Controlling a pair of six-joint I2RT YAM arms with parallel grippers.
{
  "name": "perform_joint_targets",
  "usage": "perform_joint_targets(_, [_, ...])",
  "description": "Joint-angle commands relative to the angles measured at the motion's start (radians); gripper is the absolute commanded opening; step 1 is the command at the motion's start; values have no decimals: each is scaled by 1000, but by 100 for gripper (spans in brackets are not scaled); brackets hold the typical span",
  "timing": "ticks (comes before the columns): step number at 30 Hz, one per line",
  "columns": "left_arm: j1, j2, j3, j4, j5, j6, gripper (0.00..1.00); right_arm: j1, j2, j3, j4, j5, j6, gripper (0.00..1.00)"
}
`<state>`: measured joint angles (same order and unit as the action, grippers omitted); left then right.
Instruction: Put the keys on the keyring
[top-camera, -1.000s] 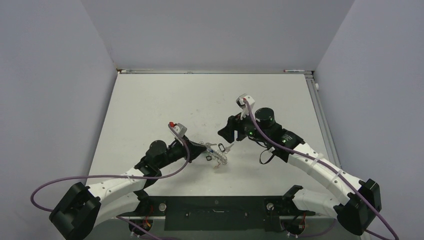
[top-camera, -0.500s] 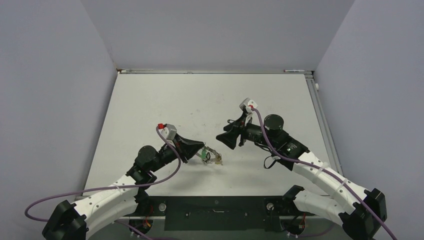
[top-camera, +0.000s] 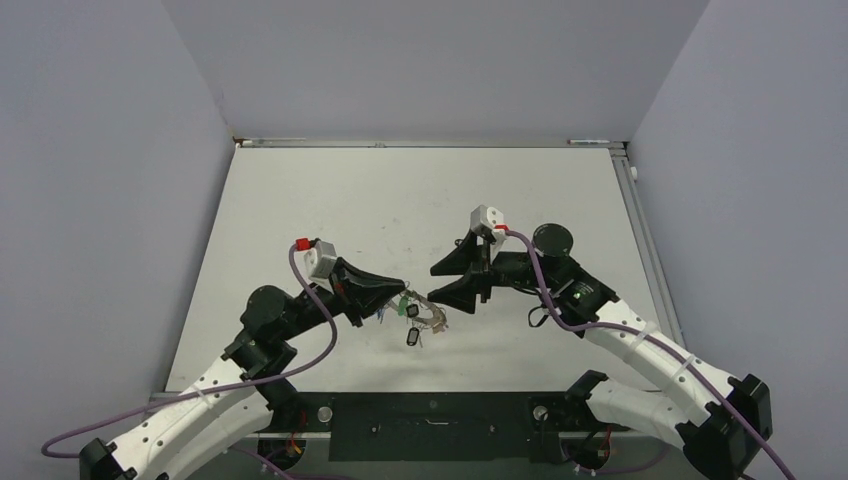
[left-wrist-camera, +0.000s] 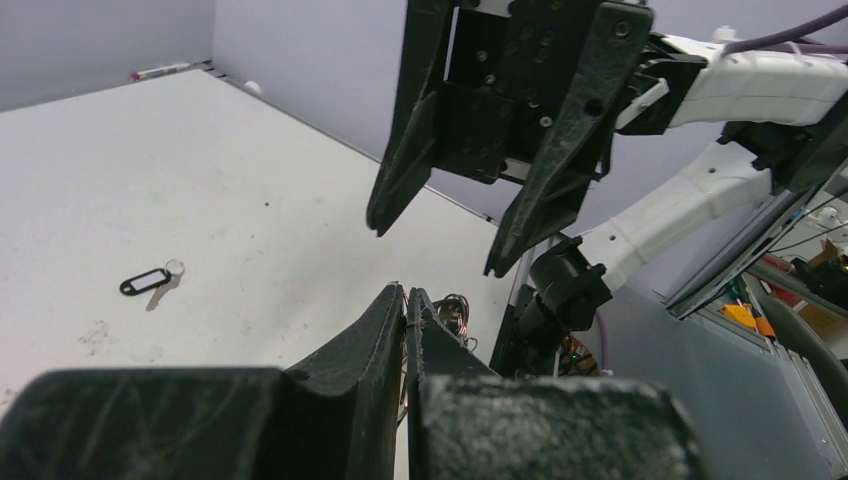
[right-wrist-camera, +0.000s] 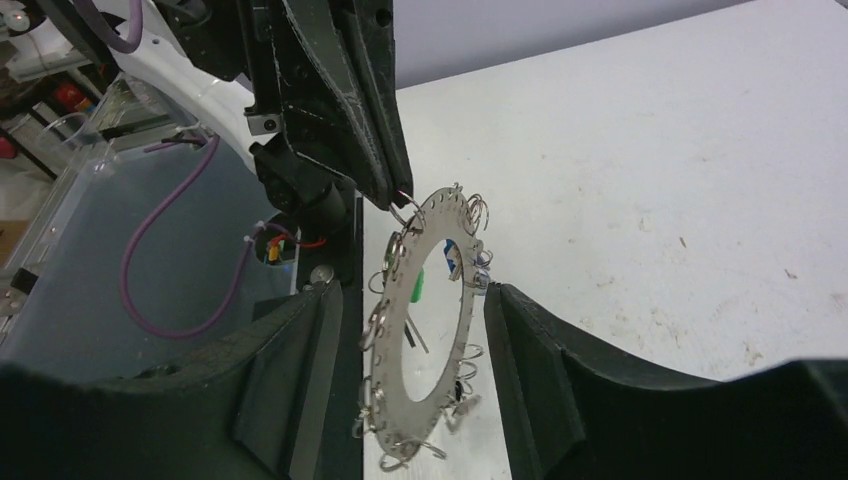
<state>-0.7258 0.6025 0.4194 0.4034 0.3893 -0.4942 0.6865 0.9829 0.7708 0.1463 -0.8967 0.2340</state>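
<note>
Above the desk's (top-camera: 350, 200) near-middle: keyring (right-wrist-camera: 440, 215), held upright.
Left gripper (left-wrist-camera: 405, 295): clamped on keyring rim.
Right gripper (right-wrist-camera: 410, 300): spread wide, flanking keyring.
Black key (left-wrist-camera: 145, 282): flat on desk.

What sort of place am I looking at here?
Probably a robot test lab: a left arm and a right arm bolted to a white table, plain grey walls boxing it in.

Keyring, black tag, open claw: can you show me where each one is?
keyring (right-wrist-camera: 435, 215), right wrist view, on its flat metal band near the top.
black tag (left-wrist-camera: 145, 282), left wrist view, middle of the tag.
right gripper (left-wrist-camera: 432, 248), left wrist view, midway between its open fingertips.
</note>
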Motion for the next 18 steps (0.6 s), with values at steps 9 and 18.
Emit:
perform_joint_targets(9, [-4, -46, 223, -275, 157, 145, 0, 35, 89, 121, 172, -185, 5, 54])
perform_joint_targets(18, [-4, -52, 215, -255, 171, 150, 0, 125, 116, 170, 97, -135, -63, 49])
